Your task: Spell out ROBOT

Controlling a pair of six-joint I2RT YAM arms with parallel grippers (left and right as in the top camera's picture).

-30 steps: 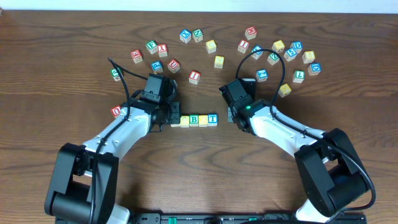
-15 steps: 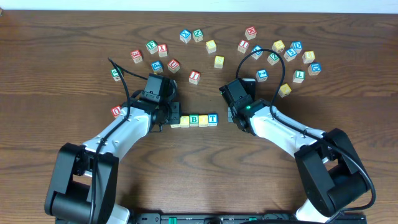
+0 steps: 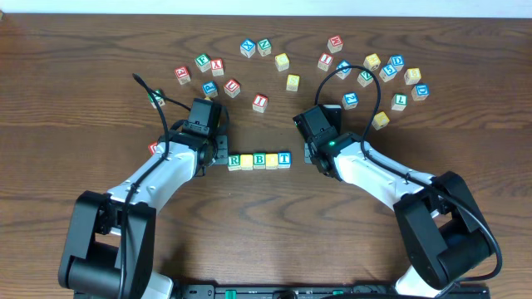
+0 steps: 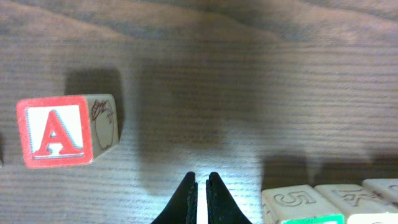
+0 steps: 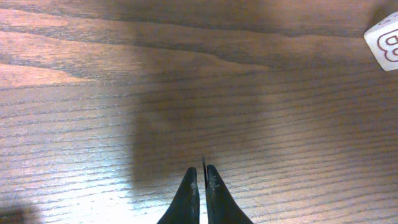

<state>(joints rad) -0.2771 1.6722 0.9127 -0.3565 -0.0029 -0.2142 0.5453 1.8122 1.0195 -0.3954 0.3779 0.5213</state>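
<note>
Overhead: five cubes sit in one tight row on the counter (image 3: 465, 141) between the two arms, side by side and touching. Left to right in the picture they are the R cube (image 3: 234, 159), first yellow cube (image 3: 247, 159), B cube (image 3: 259, 159), second yellow cube (image 3: 272, 159) and T cube (image 3: 284, 158). The row reads R-O-B-O-T if the yellows count as O's. Loose cubes (image 3: 371, 61) are scattered along the far side, well apart from the row. Both arms angle in toward the row, the left ending just beside the R end and the right near the T end, not touching. The wrist housings hide the tips in this view, so it doesn't show whether they are spread or together.

Left wrist view fills that in: the left fingers (image 4: 191, 196) are pressed together with nothing between them, over bare wood. A red A cube (image 4: 59, 132) lies off to the left, apart from them. The row's end shows at bottom right, with side faces the overhead can't see; one carries a carved 5 and a green edge below it.

Right wrist view: the right fingers (image 5: 191, 193) are pressed together and pinch nothing. Otherwise it is bare counter, plus one cube corner (image 5: 384, 42) cut off at top right. I can't tell which cube that is.
</note>
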